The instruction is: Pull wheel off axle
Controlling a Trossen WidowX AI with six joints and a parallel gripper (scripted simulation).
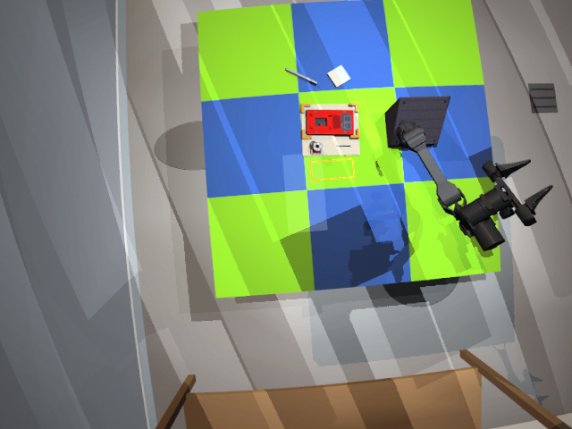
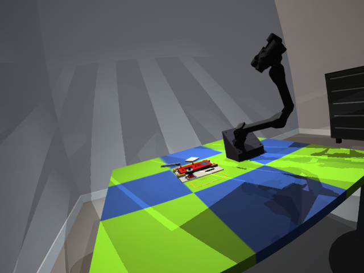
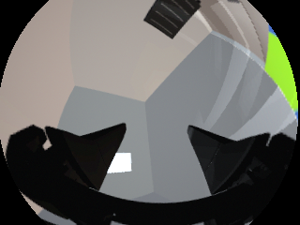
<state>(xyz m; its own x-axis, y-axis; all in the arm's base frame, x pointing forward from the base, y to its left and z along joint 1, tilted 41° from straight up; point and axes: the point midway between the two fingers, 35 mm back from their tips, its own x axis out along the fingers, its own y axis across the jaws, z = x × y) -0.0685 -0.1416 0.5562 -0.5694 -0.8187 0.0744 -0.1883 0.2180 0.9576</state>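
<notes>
Arm (image 2: 282,96) is reared up high at the right side of the bench (image 1: 249,239), wrist tipped up and away from the work, so nothing's been approached yet imo. Gripper (image 1: 531,189) hangs past the bench's right edge, well apart from the parts. Wrist view only gets walls, a dark vent and a sliver of green bench, which fits that pose.

Jaws: spread wide, almost full range, nothing between them, touching nothing. Both dark fingers show w/ open air in the gap.

Wheel (image 1: 315,147) is small, grey w/ a red bit, sitting on its upright axle at the left-near corner of the pale fixture plate (image 1: 344,148), just near-side of the red block (image 1: 330,121). Axle itself too small to make out.

Marked area (image 1: 332,169) = yellow-outlined rectangle just near of the plate, close to the wheel, so the carry should be short.

Loose thin rod (image 1: 300,76) and white square tile (image 1: 338,75) lie further back, apart from the fixture; prob distractors.

Next needs a big swing left and down over the wheel.
</notes>
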